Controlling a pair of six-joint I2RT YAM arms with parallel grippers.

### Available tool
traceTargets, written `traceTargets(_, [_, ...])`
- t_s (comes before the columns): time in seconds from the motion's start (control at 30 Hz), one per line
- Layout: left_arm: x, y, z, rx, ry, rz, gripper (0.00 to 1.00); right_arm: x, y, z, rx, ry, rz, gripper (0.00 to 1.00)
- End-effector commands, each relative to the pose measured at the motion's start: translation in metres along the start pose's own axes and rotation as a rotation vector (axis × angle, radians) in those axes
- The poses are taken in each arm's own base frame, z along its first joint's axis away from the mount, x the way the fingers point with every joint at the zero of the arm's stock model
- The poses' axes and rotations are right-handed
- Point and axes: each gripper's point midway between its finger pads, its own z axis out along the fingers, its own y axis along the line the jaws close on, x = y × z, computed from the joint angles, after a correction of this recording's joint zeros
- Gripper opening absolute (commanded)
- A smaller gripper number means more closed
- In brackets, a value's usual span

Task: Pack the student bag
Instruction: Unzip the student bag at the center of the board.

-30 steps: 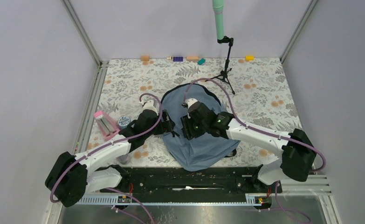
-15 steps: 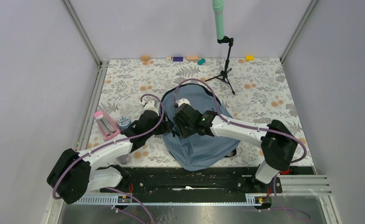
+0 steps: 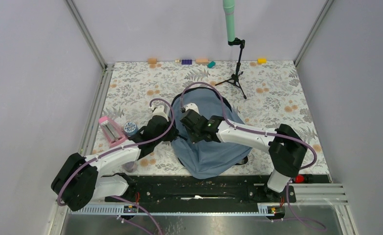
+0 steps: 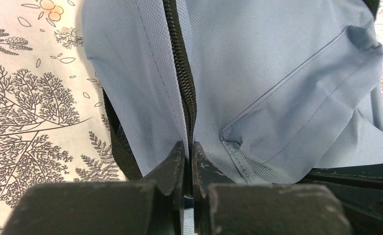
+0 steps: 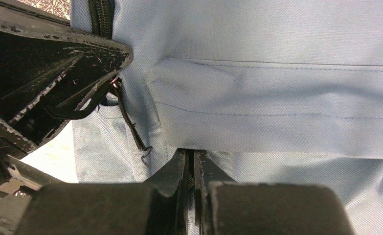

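The student bag [image 3: 214,147], grey-blue fabric with a black zipper [image 4: 179,63], lies in the middle of the floral table. My left gripper [image 3: 173,132] is at the bag's left edge. In the left wrist view its jaws [image 4: 189,149] are shut on the fabric right at the zipper line. My right gripper [image 3: 187,121] is just beside it on top of the bag. In the right wrist view its jaws [image 5: 190,155] are pinched shut on the fabric under a pocket seam [image 5: 277,68], with the left gripper's black fingers [image 5: 47,63] close at the upper left.
A pink container [image 3: 112,131] and a small round blue object [image 3: 129,127] sit left of the bag. A black tripod [image 3: 236,73] with a green pole stands behind it. Small coloured blocks [image 3: 186,61] line the far edge.
Both grippers have closed onto the bag's fabric. The right arm came down a little and still sits beside the left gripper, which barely moved.
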Motion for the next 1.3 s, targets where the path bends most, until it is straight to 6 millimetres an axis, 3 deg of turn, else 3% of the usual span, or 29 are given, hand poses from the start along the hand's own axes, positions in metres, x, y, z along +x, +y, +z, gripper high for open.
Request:
traceTargets(0.0, [-0.020, 0.015, -0.008, -0.077, -0.068, 0.064, 0.00, -0.016, -0.032, -0.041, 0.122, -0.034, -0.025, 0.00])
traceTargets(0.13, [-0.019, 0.028, -0.011, -0.131, -0.066, 0.100, 0.00, -0.014, -0.042, -0.054, 0.114, 0.010, -0.018, 0.00])
traceTargets(0.27, [-0.018, 0.038, -0.014, -0.167, -0.070, 0.112, 0.00, -0.006, -0.047, -0.060, -0.027, 0.070, 0.075, 0.00])
traceTargets(0.37, [-0.017, 0.045, -0.016, -0.187, -0.075, 0.115, 0.00, -0.006, -0.062, -0.062, -0.070, 0.068, 0.136, 0.00])
traceTargets(0.57, [-0.018, 0.055, -0.020, -0.221, -0.081, 0.122, 0.00, 0.002, -0.083, -0.055, -0.196, 0.137, 0.262, 0.00])
traceTargets(0.7, [-0.020, 0.062, -0.024, -0.240, -0.090, 0.124, 0.00, 0.011, -0.108, -0.041, -0.166, 0.162, 0.319, 0.00])
traceTargets(0.77, [-0.021, 0.061, -0.025, -0.235, -0.094, 0.120, 0.00, 0.017, -0.115, -0.036, -0.138, 0.181, 0.328, 0.00])
traceTargets(0.9, [-0.022, 0.048, -0.024, -0.159, -0.084, 0.148, 0.00, 0.023, -0.097, -0.033, -0.236, 0.202, 0.360, 0.00])
traceTargets(1.07, [-0.032, 0.031, -0.027, -0.082, -0.102, 0.194, 0.01, 0.038, -0.120, -0.026, -0.104, 0.194, 0.367, 0.00])
traceTargets(1.1, [-0.035, 0.024, -0.029, -0.050, -0.106, 0.213, 0.10, 0.038, -0.118, -0.027, -0.116, 0.195, 0.363, 0.00])
traceTargets(1.13, [-0.039, 0.014, -0.031, -0.006, -0.113, 0.239, 0.26, 0.036, -0.112, -0.029, -0.155, 0.188, 0.363, 0.00])
traceTargets(1.2, [-0.043, -0.009, -0.039, 0.098, -0.131, 0.309, 0.70, 0.031, -0.096, -0.034, -0.259, 0.171, 0.353, 0.00])
traceTargets(1.27, [-0.051, -0.036, -0.050, 0.206, -0.194, 0.377, 0.83, 0.027, -0.085, -0.039, -0.314, 0.161, 0.338, 0.00])
